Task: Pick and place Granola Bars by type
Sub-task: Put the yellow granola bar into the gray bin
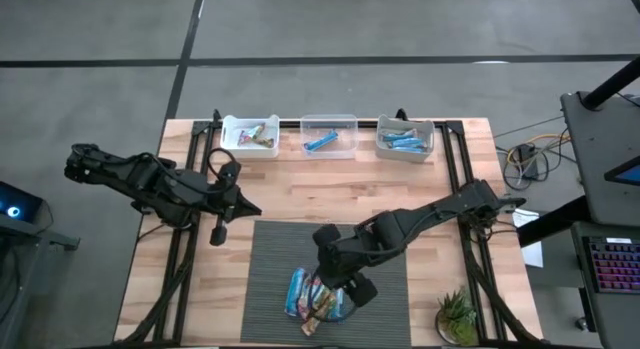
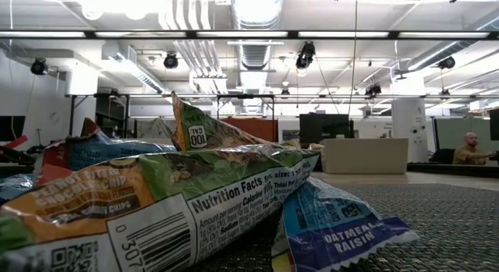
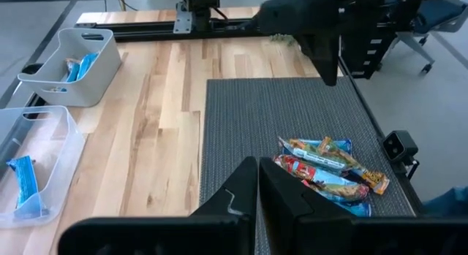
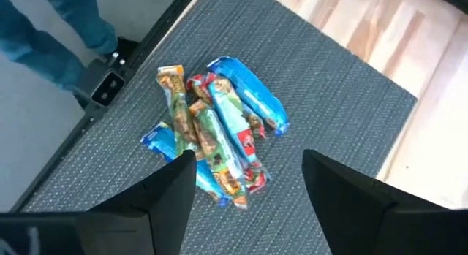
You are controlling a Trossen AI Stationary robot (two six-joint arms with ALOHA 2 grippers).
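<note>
The right gripper hovers over the pile of Granola Bars at the near edge of the grey mat, fingers spread wide apart with nothing between them. The left gripper waits above the bare wood left of the mat, fingers pressed together, empty. Three bins at the far edge hold sorted bars: white bin, clear bin, right bin

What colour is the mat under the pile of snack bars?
Dark grey woven mat, finely ribbed; clearest in the right wrist view.
</note>
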